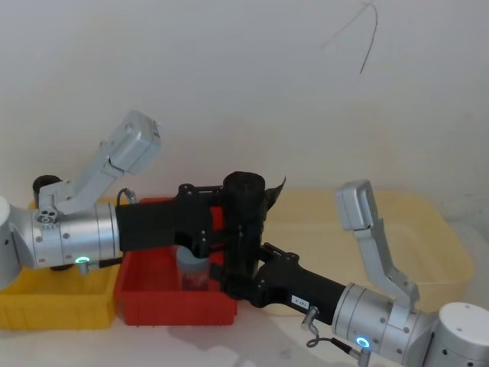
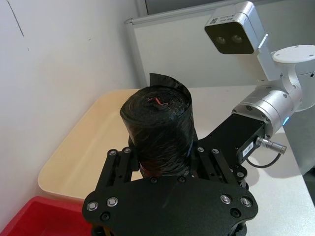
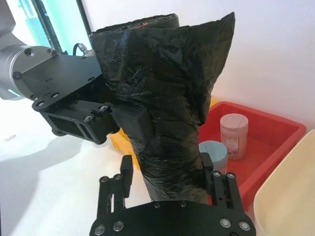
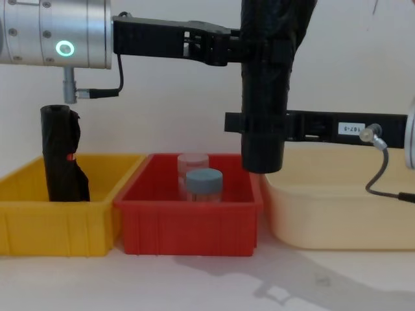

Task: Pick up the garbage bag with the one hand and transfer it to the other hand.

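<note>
The garbage bag is a tall black crinkly roll held upright in the air above the right end of the red bin. A loose flap stands at its top. My left gripper, on the green-ringed wrist, is shut across the roll's upper part. My right gripper, on the blue-ringed wrist, reaches in from the right. It is around the roll's lower part, one finger at each side, but not yet shut.
A second black roll with a red-orange mark stands in the yellow bin at the left. The red bin holds two jars below the bag. A cream tub sits at the right, a white wall behind.
</note>
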Action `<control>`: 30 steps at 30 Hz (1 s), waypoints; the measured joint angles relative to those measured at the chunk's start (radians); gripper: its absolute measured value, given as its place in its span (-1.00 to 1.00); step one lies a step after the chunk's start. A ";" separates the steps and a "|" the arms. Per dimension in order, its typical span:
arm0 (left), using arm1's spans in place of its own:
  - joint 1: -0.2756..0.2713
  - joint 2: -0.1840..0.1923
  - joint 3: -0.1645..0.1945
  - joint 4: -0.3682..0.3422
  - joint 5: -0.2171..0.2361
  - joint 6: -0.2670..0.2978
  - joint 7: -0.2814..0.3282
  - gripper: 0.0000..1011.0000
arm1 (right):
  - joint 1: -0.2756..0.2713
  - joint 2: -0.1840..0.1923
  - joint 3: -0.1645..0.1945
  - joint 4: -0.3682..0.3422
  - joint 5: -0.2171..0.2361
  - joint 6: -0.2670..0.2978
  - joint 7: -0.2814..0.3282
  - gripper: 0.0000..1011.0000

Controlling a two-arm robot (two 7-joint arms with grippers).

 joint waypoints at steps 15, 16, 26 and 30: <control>0.001 0.001 0.002 0.001 -0.009 0.003 -0.002 0.01 | 0.005 -0.003 -0.004 0.004 0.003 -0.001 -0.002 0.06; 0.001 0.001 0.002 0.002 -0.009 0.003 -0.002 0.08 | 0.005 -0.003 -0.004 0.004 0.003 -0.001 -0.002 0.06; 0.002 0.003 0.003 0.002 -0.011 0.004 -0.002 0.61 | 0.002 -0.002 -0.002 0.004 0.011 -0.014 -0.005 0.06; 0.004 0.006 0.003 -0.001 -0.011 0.007 0.005 0.81 | 0.000 -0.002 0.003 0.004 0.015 -0.021 -0.010 0.06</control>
